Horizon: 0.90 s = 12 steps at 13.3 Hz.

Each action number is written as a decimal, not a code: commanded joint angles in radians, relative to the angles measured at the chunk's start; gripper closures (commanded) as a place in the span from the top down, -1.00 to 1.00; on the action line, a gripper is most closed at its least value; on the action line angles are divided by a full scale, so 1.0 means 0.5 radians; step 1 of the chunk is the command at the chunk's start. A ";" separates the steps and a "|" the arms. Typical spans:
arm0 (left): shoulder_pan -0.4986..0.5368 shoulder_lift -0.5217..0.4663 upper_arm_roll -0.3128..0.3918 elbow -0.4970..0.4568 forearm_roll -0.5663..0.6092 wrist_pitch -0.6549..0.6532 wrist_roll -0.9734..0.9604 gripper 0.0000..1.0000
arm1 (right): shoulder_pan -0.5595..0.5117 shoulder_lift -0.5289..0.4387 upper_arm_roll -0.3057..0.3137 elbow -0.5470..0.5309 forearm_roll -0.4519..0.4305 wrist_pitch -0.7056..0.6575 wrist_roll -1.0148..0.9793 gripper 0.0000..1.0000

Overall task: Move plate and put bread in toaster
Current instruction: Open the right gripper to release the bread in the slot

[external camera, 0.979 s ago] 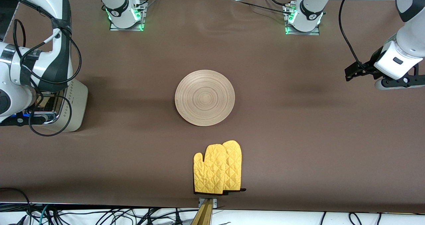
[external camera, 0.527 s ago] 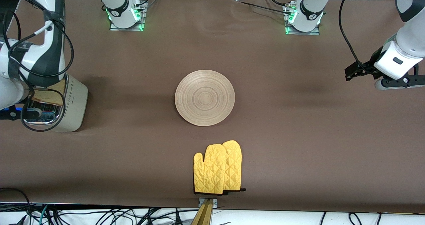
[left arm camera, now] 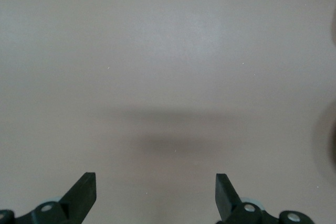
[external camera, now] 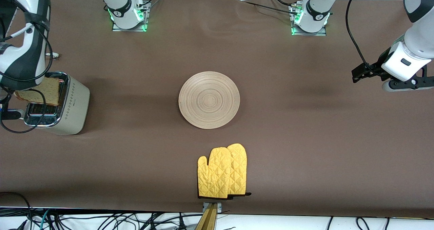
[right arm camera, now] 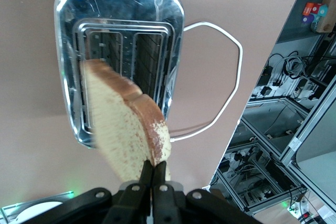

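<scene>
The cream toaster (external camera: 73, 104) with a chrome top stands at the right arm's end of the table. My right gripper (right arm camera: 155, 174) is shut on one edge of the bread (right arm camera: 118, 129), a speckled slice with a darker crust. It holds the slice tilted just over the toaster's chrome top (right arm camera: 121, 3), above the slots. In the front view the bread (external camera: 39, 91) shows under the right arm's wrist. The wooden plate (external camera: 209, 99) lies bare at the table's middle. My left gripper (external camera: 408, 84) waits open and empty over bare table at the left arm's end; its own view (left arm camera: 155, 182) shows only cloth.
A pair of yellow oven mitts (external camera: 222, 171) lies near the table's front edge, nearer to the front camera than the plate. The toaster's white cord (right arm camera: 231, 66) loops on the cloth beside it. Brown cloth covers the table.
The right arm has moved away from its base, uncovering the toaster's top. The bread in its gripper now shows over the toaster. The left arm and the plate have not moved.
</scene>
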 commanded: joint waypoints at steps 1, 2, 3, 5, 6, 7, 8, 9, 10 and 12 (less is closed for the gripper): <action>0.003 0.011 -0.003 0.033 -0.014 -0.029 -0.003 1.00 | -0.015 -0.020 0.005 -0.004 0.017 0.024 -0.039 -1.00; 0.000 0.014 -0.006 0.033 -0.008 -0.029 -0.003 1.00 | -0.015 -0.020 0.005 -0.004 0.017 0.024 -0.036 -1.00; 0.000 0.014 -0.006 0.033 -0.008 -0.032 -0.003 1.00 | -0.018 -0.011 0.008 -0.004 0.020 0.027 -0.036 -1.00; 0.000 0.014 -0.006 0.033 -0.008 -0.045 -0.003 1.00 | -0.015 -0.004 0.011 -0.004 0.023 0.033 -0.033 -1.00; 0.000 0.014 -0.006 0.033 -0.008 -0.054 -0.003 1.00 | -0.015 -0.004 0.014 -0.007 0.023 0.045 -0.033 -1.00; 0.000 0.011 -0.006 0.033 -0.005 -0.075 -0.003 1.00 | -0.018 -0.001 0.014 -0.007 0.023 0.048 -0.033 -1.00; 0.000 0.011 -0.006 0.033 -0.005 -0.078 -0.003 1.00 | -0.028 0.011 0.014 -0.007 0.027 0.061 -0.033 -1.00; 0.000 0.011 -0.006 0.033 -0.005 -0.084 -0.003 1.00 | -0.034 0.014 0.014 -0.022 0.027 0.079 -0.033 -1.00; 0.000 0.014 -0.006 0.033 -0.005 -0.094 -0.003 1.00 | -0.049 0.014 0.014 -0.037 0.051 0.109 -0.033 -1.00; 0.000 0.011 -0.006 0.033 -0.002 -0.094 -0.003 1.00 | -0.077 0.035 0.014 -0.047 0.076 0.131 -0.033 -1.00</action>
